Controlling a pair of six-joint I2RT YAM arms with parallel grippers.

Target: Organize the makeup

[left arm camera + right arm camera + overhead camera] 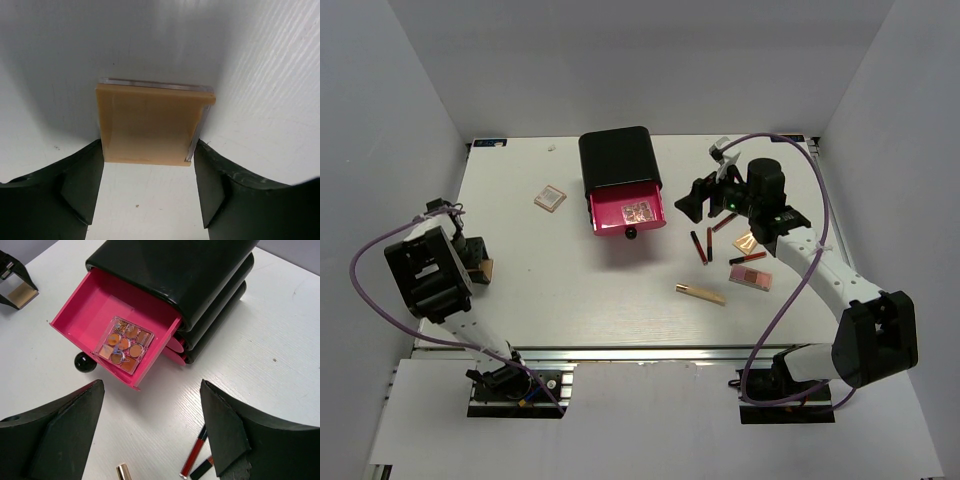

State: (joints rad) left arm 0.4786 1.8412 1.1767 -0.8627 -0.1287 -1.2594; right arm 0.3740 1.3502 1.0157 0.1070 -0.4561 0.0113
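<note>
My left gripper (478,266) is at the table's left edge, shut on a peach square compact (150,122) by its near corners; its fingers (85,180) press both sides. My right gripper (684,204) is open and empty, hovering just right of the open pink drawer (610,215), which holds a clear compact of round pans (125,344). Another square compact (549,198) lies left of the black box (620,160). Dark-red lip sticks (699,247), a small compact (745,241), a pink palette (751,276) and a gold-beige stick (700,293) lie at the right.
The drawer's black knob (631,233) sticks out toward me. In the right wrist view (152,390) a lip stick (194,455) and the gold stick's tip (124,472) lie below the fingers. White walls stand round the table.
</note>
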